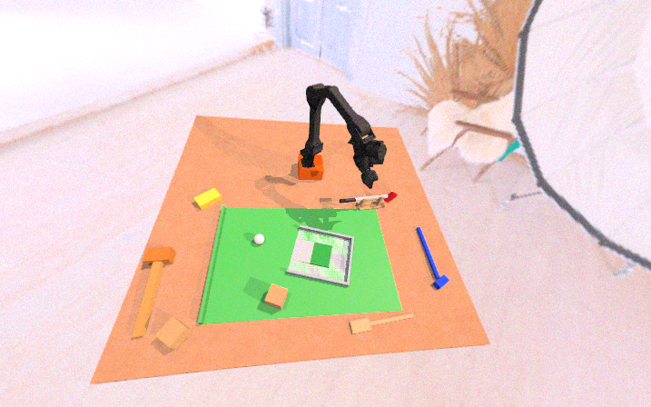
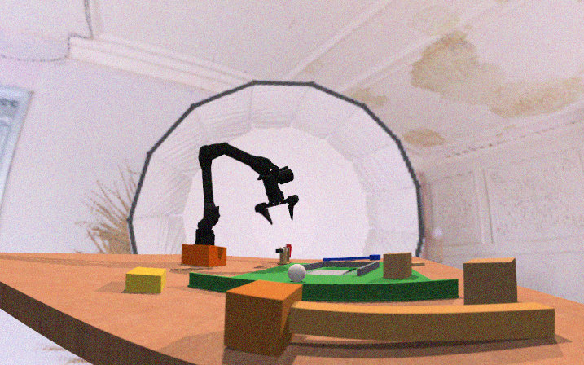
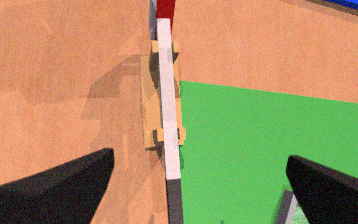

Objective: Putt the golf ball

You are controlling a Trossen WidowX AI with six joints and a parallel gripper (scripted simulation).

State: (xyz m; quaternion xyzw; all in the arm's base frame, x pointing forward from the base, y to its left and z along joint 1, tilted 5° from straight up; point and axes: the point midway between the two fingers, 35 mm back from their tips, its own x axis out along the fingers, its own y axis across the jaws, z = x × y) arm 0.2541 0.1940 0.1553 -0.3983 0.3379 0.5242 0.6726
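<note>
The red putter, with a red head, white shaft [image 1: 375,197] [image 3: 168,100] and black grip, rests on a small wooden stand [image 3: 151,115] beside the back edge of the green mat [image 1: 246,272]. My gripper [image 2: 281,222] [image 3: 201,160] is open and empty, above the putter. In the wrist view the shaft runs between the fingertips, nearer the left one. The white golf ball [image 1: 259,239] [image 2: 296,273] lies on the mat's left part. The ramp [image 1: 302,251] with grey walls on its other sides rises to the raised green [image 1: 321,254], right of the ball.
A tan cube [image 1: 276,296] [image 2: 397,266] stands on the mat. Around it on the table lie a yellow block [image 1: 208,198] [image 2: 145,279], an orange mallet [image 1: 148,298], another tan block [image 1: 172,332], a wooden mallet [image 1: 360,325] and a blue mallet [image 1: 428,253].
</note>
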